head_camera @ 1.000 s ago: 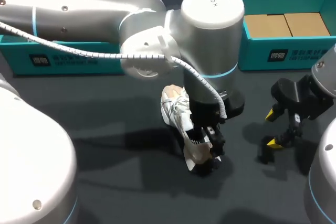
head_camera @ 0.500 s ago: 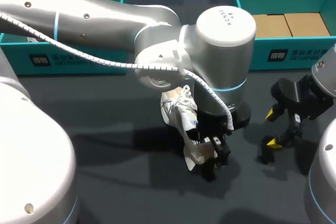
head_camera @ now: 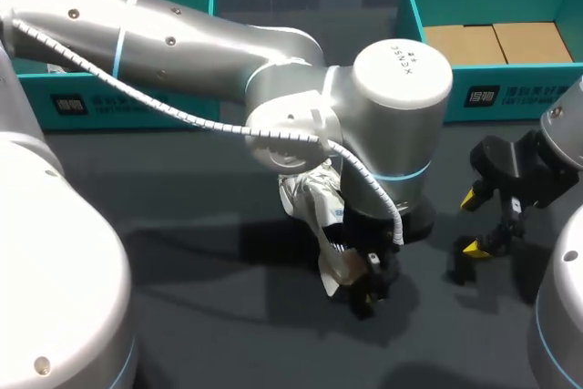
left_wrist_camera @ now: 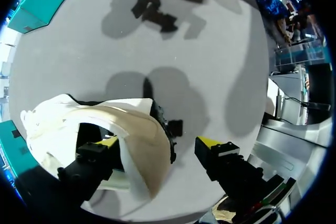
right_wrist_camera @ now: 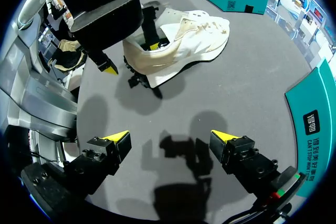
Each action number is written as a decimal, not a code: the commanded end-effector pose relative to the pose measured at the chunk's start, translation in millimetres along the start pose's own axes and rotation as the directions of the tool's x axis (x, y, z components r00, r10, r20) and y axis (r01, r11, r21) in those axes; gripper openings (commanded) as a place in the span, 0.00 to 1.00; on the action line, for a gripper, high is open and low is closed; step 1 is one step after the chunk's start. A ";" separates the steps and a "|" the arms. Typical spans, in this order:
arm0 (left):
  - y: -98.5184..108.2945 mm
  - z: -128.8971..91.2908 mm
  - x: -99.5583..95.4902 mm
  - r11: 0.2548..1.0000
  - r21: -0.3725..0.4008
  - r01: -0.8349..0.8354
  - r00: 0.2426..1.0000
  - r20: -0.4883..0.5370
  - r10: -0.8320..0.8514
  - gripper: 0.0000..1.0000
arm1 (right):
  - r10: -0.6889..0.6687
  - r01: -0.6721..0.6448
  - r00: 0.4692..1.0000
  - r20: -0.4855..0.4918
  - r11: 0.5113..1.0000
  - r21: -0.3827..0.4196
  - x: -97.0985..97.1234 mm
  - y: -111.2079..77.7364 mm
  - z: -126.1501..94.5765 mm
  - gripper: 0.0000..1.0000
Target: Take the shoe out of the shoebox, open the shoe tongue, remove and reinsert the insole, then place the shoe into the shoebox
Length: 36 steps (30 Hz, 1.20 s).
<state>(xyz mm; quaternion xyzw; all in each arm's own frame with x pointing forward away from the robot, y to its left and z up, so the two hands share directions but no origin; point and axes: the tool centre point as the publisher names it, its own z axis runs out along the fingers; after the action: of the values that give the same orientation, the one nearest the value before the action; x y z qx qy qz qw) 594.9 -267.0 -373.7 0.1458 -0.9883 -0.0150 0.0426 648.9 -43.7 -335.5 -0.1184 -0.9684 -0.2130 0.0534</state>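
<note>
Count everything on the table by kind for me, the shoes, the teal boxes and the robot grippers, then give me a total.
Shoes: 1, the white shoe
Teal boxes: 2, the left teal box and the right teal box
Grippers: 2, the left gripper and the right gripper, both with jaws open
Total: 5

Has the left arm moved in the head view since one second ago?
Yes. The left arm has shifted right, further toward the teal box with cardboard, and lower in the view.
</note>
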 end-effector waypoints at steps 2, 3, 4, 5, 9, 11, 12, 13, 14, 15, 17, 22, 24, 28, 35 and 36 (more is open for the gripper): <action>-2.3 8.2 4.9 1.000 0.002 0.008 1.000 0.021 -0.008 0.79 | 0.000 0.000 1.000 0.002 1.000 0.002 0.9 0.0 0.5 1.00; -2.3 9.3 5.6 1.000 0.002 0.007 1.000 0.023 -0.007 0.78 | 0.000 0.000 1.000 0.002 1.000 0.002 0.9 0.0 0.5 1.00; -2.6 10.4 6.1 1.000 -0.001 0.007 1.000 0.026 -0.007 0.76 | 0.000 0.000 1.000 0.002 1.000 0.002 0.9 0.0 0.5 1.00; -2.9 11.6 6.6 1.000 -0.003 0.010 0.999 0.033 -0.010 0.75 | 0.000 0.000 1.000 0.002 1.000 0.002 0.9 0.0 0.5 1.00; -3.6 14.9 8.0 1.000 -0.002 0.022 0.999 0.049 -0.022 0.72 | 0.000 0.000 1.000 0.002 1.000 0.002 0.9 0.0 0.5 1.00; -3.7 15.6 8.3 1.000 0.002 0.029 0.998 0.053 -0.029 0.65 | 0.000 0.000 1.000 0.002 1.000 0.002 0.9 0.0 0.5 1.00; -3.7 15.8 8.4 0.999 0.003 0.032 0.998 0.056 -0.032 0.60 | 0.000 0.000 1.000 0.002 1.000 0.002 0.9 0.0 0.5 1.00; -3.6 15.8 8.4 0.999 0.006 0.036 0.998 0.058 -0.036 0.56 | 0.000 0.000 1.000 0.002 1.000 0.002 0.9 0.0 0.5 1.00; -3.5 15.9 8.4 0.999 0.007 0.037 0.998 0.059 -0.038 0.50 | 0.000 0.000 1.000 0.002 1.000 0.002 0.9 0.0 0.5 1.00; -3.4 16.3 8.4 0.999 0.007 0.043 0.997 0.064 -0.043 0.49 | 0.000 0.000 1.000 0.002 1.000 0.002 0.9 0.0 0.5 1.00; -3.6 17.4 7.8 0.999 0.007 0.048 0.996 0.070 -0.049 0.47 | 0.000 0.000 1.000 0.002 1.000 0.002 0.9 0.0 0.5 1.00; -1.9 18.7 5.5 0.998 0.010 0.066 0.995 0.078 -0.066 0.00 | 0.000 0.000 1.000 0.002 1.000 0.002 0.9 0.0 0.5 1.00; -0.4 18.7 4.3 0.997 0.010 0.070 0.995 0.076 -0.071 0.00 | 0.000 0.000 1.000 0.002 1.000 0.002 0.9 0.0 0.5 1.00; 4.1 15.9 2.2 0.997 0.012 0.071 0.995 0.070 -0.072 0.00 | 0.000 0.000 1.000 0.002 1.000 0.002 0.9 0.0 0.5 1.00; 18.7 -16.1 -13.7 1.000 0.016 0.020 1.000 0.018 -0.021 0.00 | 0.000 0.000 1.000 0.002 1.000 0.002 0.9 0.0 0.5 1.00; 19.9 -20.3 -16.2 1.000 0.004 0.010 1.000 0.012 -0.010 0.00 | 0.000 0.000 1.000 0.002 1.000 0.002 0.9 0.0 0.5 1.00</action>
<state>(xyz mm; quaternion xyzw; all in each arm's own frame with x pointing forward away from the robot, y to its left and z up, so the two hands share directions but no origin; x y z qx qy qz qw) 594.2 -262.2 -378.7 0.1546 -0.9874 -0.0205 0.0258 648.8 -43.7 -335.5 -0.1184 -0.9684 -0.2130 0.0534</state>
